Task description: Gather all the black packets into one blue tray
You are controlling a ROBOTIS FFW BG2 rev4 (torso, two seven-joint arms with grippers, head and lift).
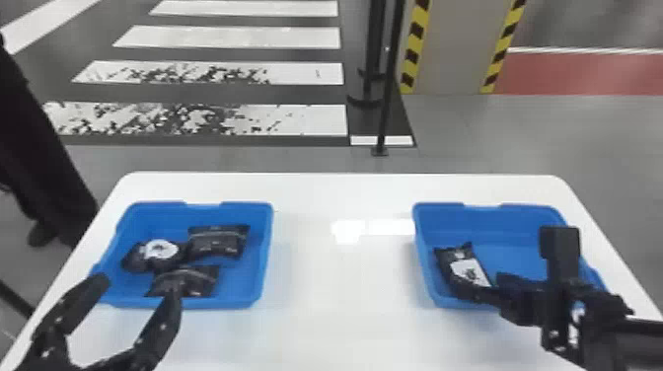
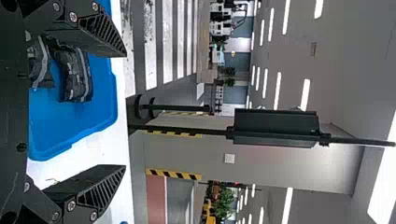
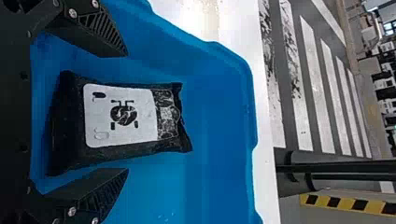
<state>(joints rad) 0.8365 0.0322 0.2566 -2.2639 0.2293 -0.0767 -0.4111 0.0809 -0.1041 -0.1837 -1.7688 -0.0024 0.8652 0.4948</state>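
So, trays (image 1: 245, 276) on wht tbl (image 1: 340, 276); striped flr (image 1: 306, 119).

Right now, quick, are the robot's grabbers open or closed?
Left gripper: open, holding nothing.
Right gripper: open, close to a black packet but not squeezing it.

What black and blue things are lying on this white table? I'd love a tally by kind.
Black packets: 4 (3 in one tray, 1 in the other)
Blue trays: 2
Total: 6
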